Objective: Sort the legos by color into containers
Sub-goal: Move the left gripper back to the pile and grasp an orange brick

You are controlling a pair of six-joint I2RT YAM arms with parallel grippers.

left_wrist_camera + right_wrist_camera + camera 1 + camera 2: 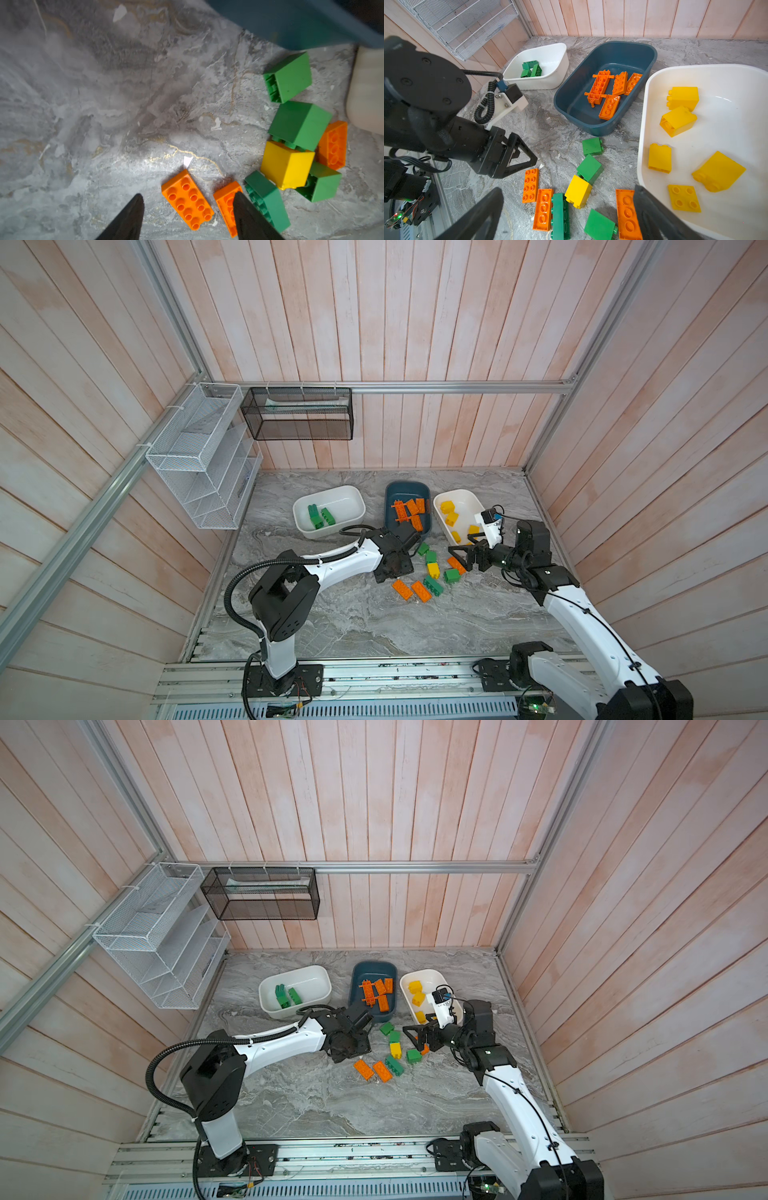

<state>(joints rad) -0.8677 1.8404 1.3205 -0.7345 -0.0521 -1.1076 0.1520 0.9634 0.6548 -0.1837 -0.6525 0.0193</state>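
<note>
Just beyond the part-open, empty left tool (187, 194), the flat oblong orange plastic brick (188, 200) is judged light, stiff and slick; its 2 long sides should be pinched. The right tool (566, 188) is spread wide and empty.

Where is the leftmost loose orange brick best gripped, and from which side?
Probably from above, across its narrow width. The orange brick lies flat, studs up; one long side faces bare table, the other a narrow gap to its neighbour.

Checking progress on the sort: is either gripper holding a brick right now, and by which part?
Nothing is held. The left gripper and the right gripper are both open and empty, above the loose lego bricks.
</note>
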